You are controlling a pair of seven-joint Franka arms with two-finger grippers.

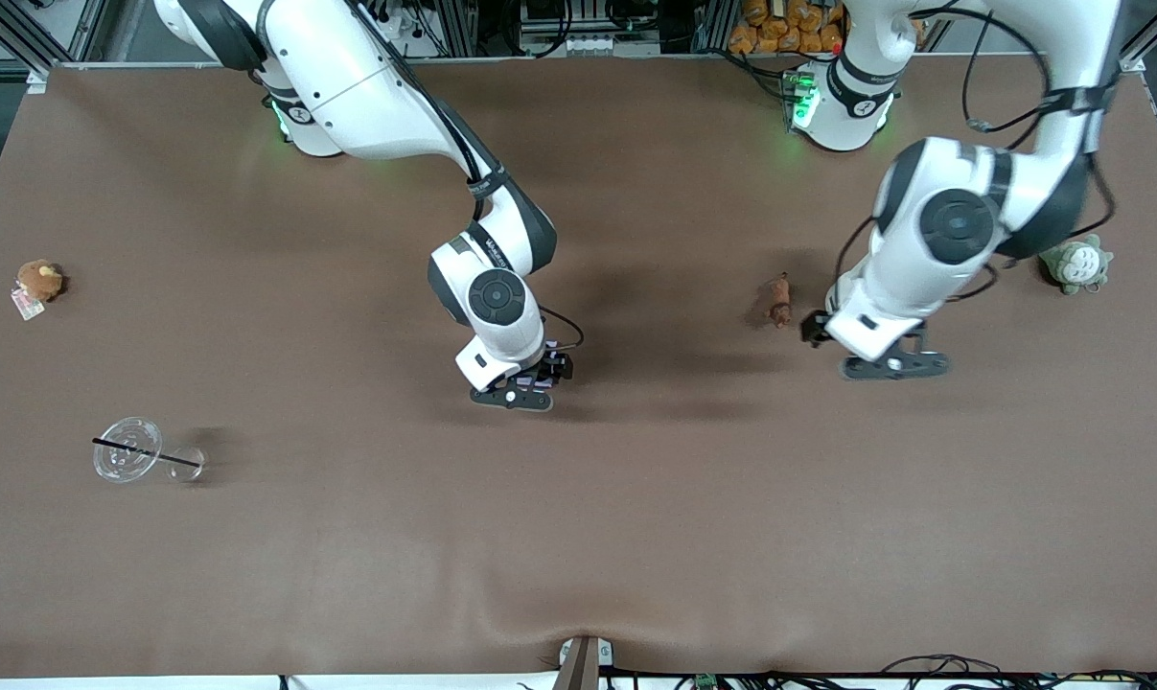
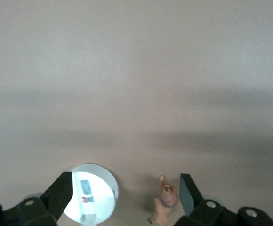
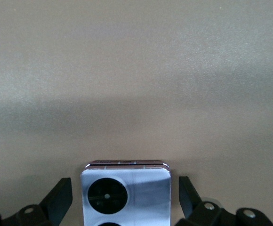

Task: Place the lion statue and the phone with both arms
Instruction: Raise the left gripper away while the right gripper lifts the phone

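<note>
Brown table (image 1: 636,537) holds one lion statue (image 1: 779,299) beside the wide-open, empty left gripper (image 1: 892,367), one phone (image 3: 125,197) between the spread, non-gripping right gripper (image 1: 513,395) fingers.

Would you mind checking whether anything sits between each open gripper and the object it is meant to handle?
Nothing visible does. The phone lies flat between the open right gripper's fingers. The lion statue sits on the table below the open left gripper's raised fingers.

Front camera looks down from high across the table (image 1: 578,537); both wrist cameras look down close between their own fingers.
</note>
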